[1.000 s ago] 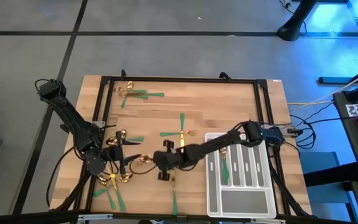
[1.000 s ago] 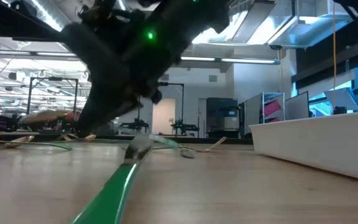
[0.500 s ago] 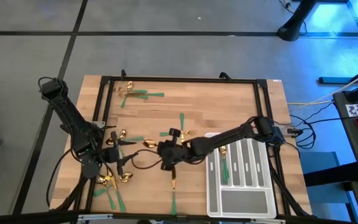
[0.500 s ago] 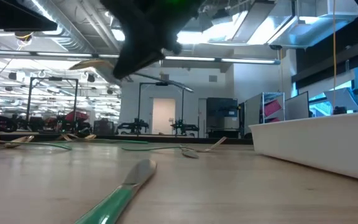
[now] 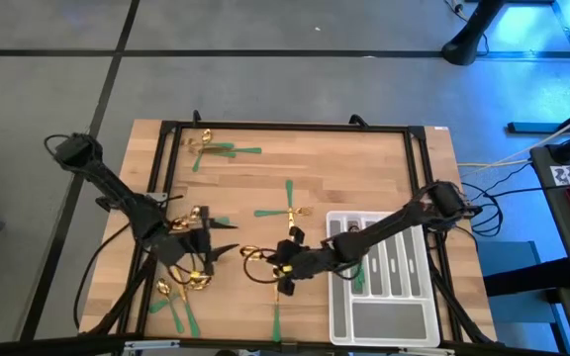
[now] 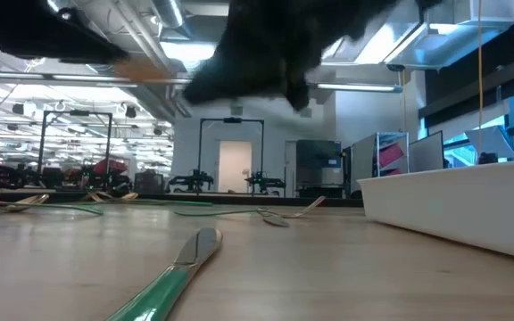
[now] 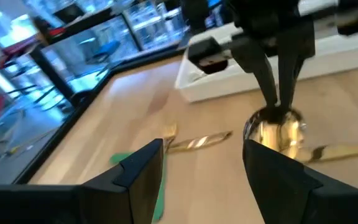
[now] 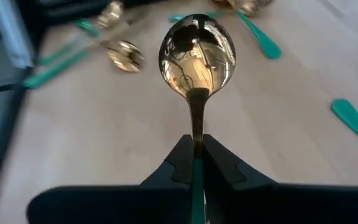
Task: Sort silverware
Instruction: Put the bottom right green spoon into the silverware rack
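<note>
Silverware lies scattered over the wooden tabletop [image 5: 364,168]: gold-headed, green-handled pieces in a far-left cluster [image 5: 211,149], a crossed pair near the middle [image 5: 287,206], a heap at near left [image 5: 184,282], and a knife [image 6: 175,272] lying flat close to the low camera. One spoon [image 8: 197,50] I hold clear of the tabletop in the right gripper [image 8: 194,158], whose fingers pinch its slim neck where gold meets green; I judge this a handover to my left gripper, while the pale grey divided tray [image 5: 341,321] already holds a green-handled piece [image 5: 359,267]. My left gripper [image 7: 201,165] hovers facing that spoon with its fingers spread and empty, just beside the near-left heap. The bowl is mirror-polished and oval; the handles look matte and thin, the tray smooth-walled, the tabletop planked.
</note>
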